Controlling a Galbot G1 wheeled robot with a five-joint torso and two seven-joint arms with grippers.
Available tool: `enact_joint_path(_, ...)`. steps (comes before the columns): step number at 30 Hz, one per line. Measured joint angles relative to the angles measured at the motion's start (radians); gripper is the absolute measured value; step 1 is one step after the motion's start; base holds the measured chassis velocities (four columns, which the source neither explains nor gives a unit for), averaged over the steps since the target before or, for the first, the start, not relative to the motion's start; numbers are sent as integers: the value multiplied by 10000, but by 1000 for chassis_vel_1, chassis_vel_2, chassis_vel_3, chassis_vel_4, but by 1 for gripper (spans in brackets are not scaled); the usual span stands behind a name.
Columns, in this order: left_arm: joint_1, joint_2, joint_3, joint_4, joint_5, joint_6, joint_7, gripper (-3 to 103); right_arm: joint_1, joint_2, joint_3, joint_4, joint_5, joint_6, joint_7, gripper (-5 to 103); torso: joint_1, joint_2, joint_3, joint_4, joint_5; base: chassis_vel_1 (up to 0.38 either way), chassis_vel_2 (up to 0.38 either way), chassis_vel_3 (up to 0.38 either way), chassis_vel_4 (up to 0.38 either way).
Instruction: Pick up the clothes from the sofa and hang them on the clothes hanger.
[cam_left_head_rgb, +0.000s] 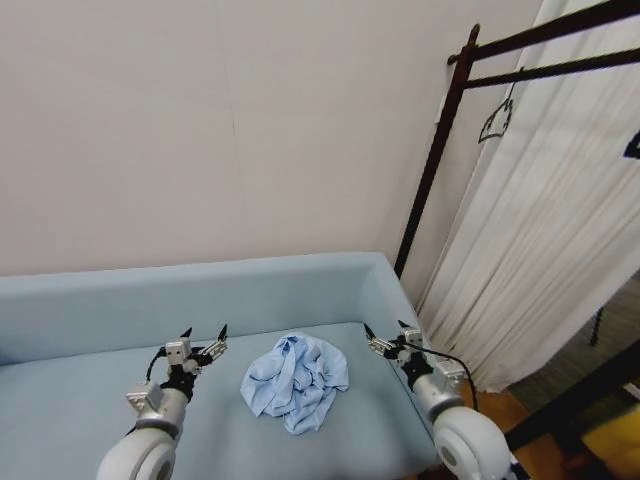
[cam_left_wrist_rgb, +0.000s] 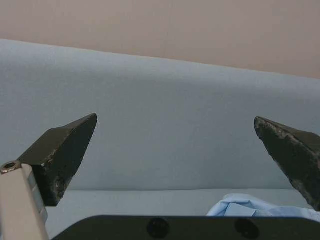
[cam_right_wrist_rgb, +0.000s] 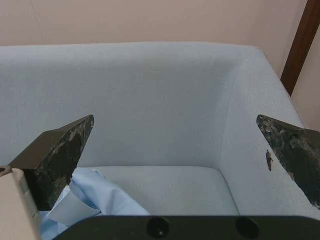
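Observation:
A crumpled light blue garment (cam_left_head_rgb: 295, 381) lies on the seat of the pale blue sofa (cam_left_head_rgb: 120, 300). My left gripper (cam_left_head_rgb: 204, 332) hovers open just left of it, and my right gripper (cam_left_head_rgb: 385, 328) hovers open just right of it, near the sofa's right arm. Neither touches the cloth. In the left wrist view the dark fingers (cam_left_wrist_rgb: 65, 152) stand wide apart around my left gripper (cam_left_wrist_rgb: 175, 145), with an edge of the garment (cam_left_wrist_rgb: 250, 205) low down. The right wrist view has my right gripper (cam_right_wrist_rgb: 175, 145) spread wide and the garment (cam_right_wrist_rgb: 85, 200) beside one finger. A dark brown clothes rack (cam_left_head_rgb: 432, 165) stands right of the sofa.
A black hanger (cam_left_head_rgb: 497, 120) hangs from the rack's upper bars (cam_left_head_rgb: 560, 30). White curtain (cam_left_head_rgb: 540, 250) falls behind the rack. A plain wall backs the sofa. Wooden floor (cam_left_head_rgb: 500, 410) shows beyond the sofa's right arm. The rack's pole (cam_right_wrist_rgb: 300, 45) stands past the sofa corner.

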Motion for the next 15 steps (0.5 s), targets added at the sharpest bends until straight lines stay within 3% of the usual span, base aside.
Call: enact_joint_path(15, -5, -12, 65, -90, 38, 187, -122, 100, -10, -2, -24, -29, -14, 20, -11, 100, 0, 0, 0, 0, 1, 0, 0, 0, 0)
